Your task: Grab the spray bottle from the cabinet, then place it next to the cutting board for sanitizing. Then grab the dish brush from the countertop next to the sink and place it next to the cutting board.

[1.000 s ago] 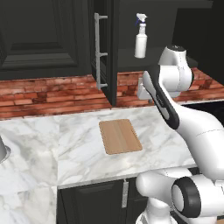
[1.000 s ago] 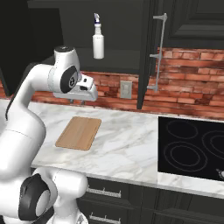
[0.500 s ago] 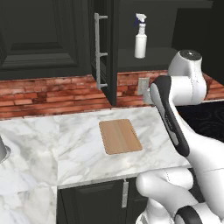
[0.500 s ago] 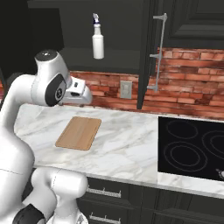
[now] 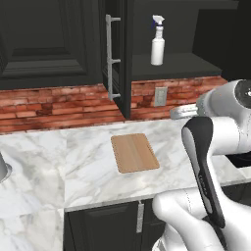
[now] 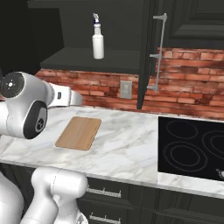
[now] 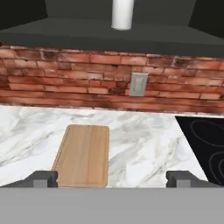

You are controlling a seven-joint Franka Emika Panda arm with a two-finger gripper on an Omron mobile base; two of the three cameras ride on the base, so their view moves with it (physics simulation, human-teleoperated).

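The white spray bottle [image 5: 157, 44] [image 6: 98, 41] stands upright on the dark shelf of the open black cabinet [image 5: 176, 66] [image 6: 83, 59]. Its lower body [image 7: 122, 13] shows at the top of the hand view. The wooden cutting board [image 5: 134, 152] [image 6: 79, 132] [image 7: 84, 155] lies flat on the marble countertop [image 5: 73, 166] [image 6: 131, 148]. My gripper [image 7: 113, 178] is open and empty. It hangs above the counter's front, right of the board, facing the brick wall, well below and short of the bottle. The dish brush is out of view.
The cabinet door [image 5: 116, 54] [image 6: 148, 52] stands open with its silver bar handle towards me. A wall outlet [image 5: 160, 96] [image 6: 126, 89] [image 7: 138, 84] sits on the brick backsplash. A black stovetop [image 6: 192, 148] [image 7: 205, 144] lies to the right. A grey steel edge [image 5: 2, 169] shows far left.
My arm has drawn back from the wall towards the base, with the hand now slightly higher over the counter. The bottle and board have not moved.
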